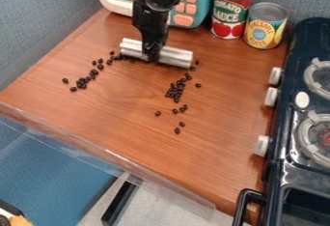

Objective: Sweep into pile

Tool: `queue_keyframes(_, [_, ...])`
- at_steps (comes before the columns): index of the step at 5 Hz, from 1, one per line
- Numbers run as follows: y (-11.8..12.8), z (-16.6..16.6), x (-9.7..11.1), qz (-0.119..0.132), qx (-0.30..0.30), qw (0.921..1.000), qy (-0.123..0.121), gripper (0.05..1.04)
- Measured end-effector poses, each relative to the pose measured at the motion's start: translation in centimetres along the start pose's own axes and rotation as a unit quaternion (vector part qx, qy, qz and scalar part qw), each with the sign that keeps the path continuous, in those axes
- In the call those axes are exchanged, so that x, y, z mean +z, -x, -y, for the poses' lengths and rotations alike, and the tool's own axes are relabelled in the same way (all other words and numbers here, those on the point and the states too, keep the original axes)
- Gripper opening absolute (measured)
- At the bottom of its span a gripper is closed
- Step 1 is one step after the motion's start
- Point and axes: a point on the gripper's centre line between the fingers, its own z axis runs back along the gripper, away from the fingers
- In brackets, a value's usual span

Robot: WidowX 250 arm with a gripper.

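My gripper [152,55] is at the upper middle of the wooden counter, pointing down and shut on the middle of a silver cylinder [175,56]. The cylinder lies crosswise on or just above the wood. Dark beans are scattered in two loose groups. One group of beans [84,81] trails from the cylinder's left end down to the left. The other beans [175,91] lie below its right end, clustered at the middle, with a few strays further toward the front. A couple of beans sit right by the cylinder's right end.
A toy microwave [197,3] in teal and white stands behind the gripper. Two cans, a red one [230,10] and a yellow one [265,26], stand at the back right. A dark toy stove [299,123] with white knobs borders the right side. The counter's front edge [106,155] runs diagonally.
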Motion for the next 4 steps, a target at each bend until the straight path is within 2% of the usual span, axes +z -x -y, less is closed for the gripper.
queue_keyframes(1, [-0.8,-0.7,3.4,-0.017,-0.027,0.9989,0.033,0.368])
queue_keyframes(2, [-3.5,-2.9,4.8,-0.029,-0.054,0.9975,0.035,0.368])
queue_keyframes(3, [-6.5,-5.1,4.9,-0.041,-0.081,0.9954,0.032,0.368])
queue_keyframes(4, [-9.8,-7.6,3.6,-0.036,-0.097,0.9944,0.019,0.368])
